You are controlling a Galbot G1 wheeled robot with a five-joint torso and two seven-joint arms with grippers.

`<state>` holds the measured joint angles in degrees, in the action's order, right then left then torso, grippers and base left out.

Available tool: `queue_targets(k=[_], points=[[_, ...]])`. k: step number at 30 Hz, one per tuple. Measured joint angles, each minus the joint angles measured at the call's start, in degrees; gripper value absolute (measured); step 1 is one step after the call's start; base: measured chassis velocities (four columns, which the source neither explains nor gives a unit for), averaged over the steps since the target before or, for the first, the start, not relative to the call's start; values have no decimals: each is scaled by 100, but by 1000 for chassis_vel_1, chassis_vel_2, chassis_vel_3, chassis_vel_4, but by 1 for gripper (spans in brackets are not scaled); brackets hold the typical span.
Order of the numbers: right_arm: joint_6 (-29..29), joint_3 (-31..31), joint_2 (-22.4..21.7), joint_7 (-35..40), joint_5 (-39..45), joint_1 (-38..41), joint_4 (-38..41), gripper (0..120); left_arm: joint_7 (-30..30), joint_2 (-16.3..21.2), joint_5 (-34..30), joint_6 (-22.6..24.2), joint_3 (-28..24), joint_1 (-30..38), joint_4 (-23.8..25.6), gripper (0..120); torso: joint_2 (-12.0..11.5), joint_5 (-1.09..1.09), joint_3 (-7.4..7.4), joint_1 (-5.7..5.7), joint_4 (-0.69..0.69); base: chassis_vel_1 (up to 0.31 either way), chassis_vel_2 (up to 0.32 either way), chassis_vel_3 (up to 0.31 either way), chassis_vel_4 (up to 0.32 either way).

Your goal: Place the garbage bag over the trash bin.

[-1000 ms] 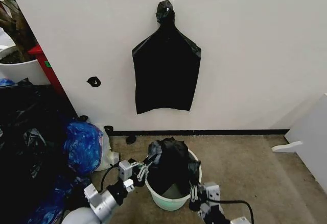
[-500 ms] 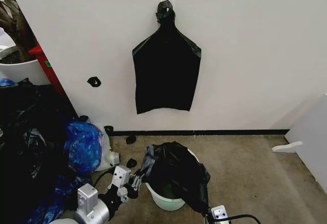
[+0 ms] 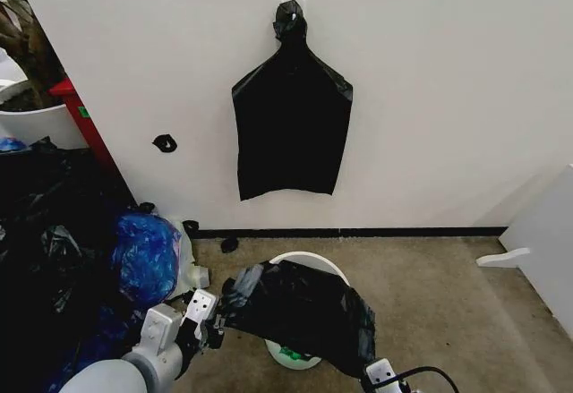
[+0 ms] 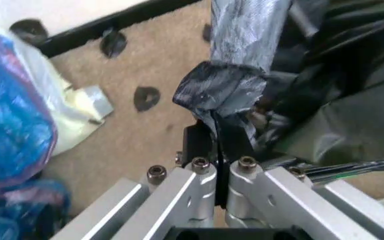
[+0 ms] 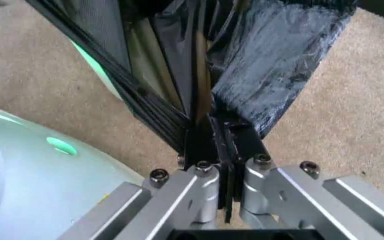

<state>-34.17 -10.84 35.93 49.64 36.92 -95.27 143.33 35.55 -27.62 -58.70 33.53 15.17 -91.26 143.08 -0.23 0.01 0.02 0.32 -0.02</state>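
Beige carpet floor against a white wall, with another flat black bag hanging on the wall and a blue bag plus dark clutter piling up on the robot's left. Both arms are working low at the near edge. Left gripper is pinching a bunched edge of the garbage bag with jaws closed tight on the film; right gripper is likewise clamping a pleated fold of it, jaws fully together. Bag is stretching between the two, draping across the near side of the trash bin, whose far rim is showing bare, so the mouth is not yet over the rim. Risks, as I judge it: thin film tearing or slipping out under tension, the bag dragging and tipping the light bin, or the opening staying bunched and missing the far rim.
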Motion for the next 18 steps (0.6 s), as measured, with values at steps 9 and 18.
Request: queue_targets(k=[9,18], points=[[-48,-265,160,-120,-428,109,-124,0,127,-118,102,109,-472,-31,-141,0,0,0,0,0,0,0,0,0,0],[-112,-469,289,-362,-1111,210,-607,0,166,-360,262,69,-1049,365,-522,0,0,0,0,0,0,0,0,0,0]])
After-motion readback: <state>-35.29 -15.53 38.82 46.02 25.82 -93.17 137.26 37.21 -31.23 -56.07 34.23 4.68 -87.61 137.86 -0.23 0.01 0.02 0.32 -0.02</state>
